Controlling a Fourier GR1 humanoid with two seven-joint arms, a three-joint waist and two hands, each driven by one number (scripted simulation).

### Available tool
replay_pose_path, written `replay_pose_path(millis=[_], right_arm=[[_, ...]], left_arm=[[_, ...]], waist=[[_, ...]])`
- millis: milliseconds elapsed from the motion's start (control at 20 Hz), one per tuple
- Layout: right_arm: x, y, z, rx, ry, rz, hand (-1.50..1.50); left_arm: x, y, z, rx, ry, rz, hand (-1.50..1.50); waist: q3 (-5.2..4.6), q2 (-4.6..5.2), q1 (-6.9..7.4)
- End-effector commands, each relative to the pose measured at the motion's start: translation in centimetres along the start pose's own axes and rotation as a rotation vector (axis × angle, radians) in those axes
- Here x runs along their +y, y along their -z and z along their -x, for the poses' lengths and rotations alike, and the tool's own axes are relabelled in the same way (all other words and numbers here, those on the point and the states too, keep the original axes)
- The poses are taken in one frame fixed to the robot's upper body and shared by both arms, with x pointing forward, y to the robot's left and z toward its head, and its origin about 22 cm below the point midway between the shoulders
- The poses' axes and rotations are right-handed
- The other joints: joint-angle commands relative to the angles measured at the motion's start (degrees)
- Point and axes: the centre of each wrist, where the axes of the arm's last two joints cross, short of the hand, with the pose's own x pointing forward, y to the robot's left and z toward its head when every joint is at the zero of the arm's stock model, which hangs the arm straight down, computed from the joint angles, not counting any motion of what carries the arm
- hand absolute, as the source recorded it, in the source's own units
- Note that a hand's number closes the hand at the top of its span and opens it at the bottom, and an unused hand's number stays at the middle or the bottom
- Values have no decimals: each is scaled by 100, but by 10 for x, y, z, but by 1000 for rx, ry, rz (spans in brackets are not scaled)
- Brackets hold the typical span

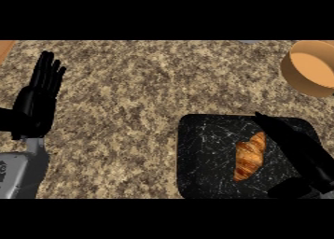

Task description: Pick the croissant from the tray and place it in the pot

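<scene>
Croissant [250, 155] lies on the black tray [204, 158], near the tray's centre, long axis running up and down the view. It is not lifted; it rests flat on the tray's scuffed surface. Pickup not yet done.

Pot [313, 67] sits at the upper right of the granite counter [149, 88], partly cut by the view's edge, its tan opening facing up. It stands well apart from the tray, beyond its far right corner. That layout suggests a short carry up and slightly right once the croissant is held.

Right hand [294, 144] comes in from the lower right and lies over the tray's right part, just beside the croissant on its right flank. Fingers look long and straight, pointing up and left, their tips past the croissant's upper end. Nothing is curled round the pastry, so the hand reads as open and empty. Whether it touches the croissant's edge cannot be told from this angle. Likely reason for the pose: the hand is brought in beside the croissant so the fingers can close across its narrow width.

Left hand [39, 93] shows at the left edge, well away from the tray, open, fingers straight and pointing up: resting, no part in the pick.

Judgement: approach stage; closing on the croissant is the next need.
</scene>
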Motion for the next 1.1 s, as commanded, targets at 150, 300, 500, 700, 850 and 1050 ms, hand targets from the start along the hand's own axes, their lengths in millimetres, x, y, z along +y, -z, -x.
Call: replay_pose_path(millis=[150,300,500,700,850,1050], right_arm=[[15,10,-11,18,18,-9,-150],[22,35,5,-7,1,-23,-150],[45,43,-8,-21,-9,-25,-150],[51,37,-15,-54,34,-38,-150],[59,41,-6,-173,-46,-48,150],[68,48,-14,-212,-88,-28,150]], left_arm=[[0,-3,0,-18,7,-7,0],[-4,5,22,16,-21,-6,0],[-15,-1,3,-1,-16,-17,0],[-9,8,-3,7,7,-2,0],[-3,-6,-4,-1,9,2,0],[-10,5,-8,-1,-4,-9,0]], waist=[[-2,-3,-10],[-2,5,-6],[-1,0,4],[-1,-1,-16],[1,-6,15],[1,-2,-5]])
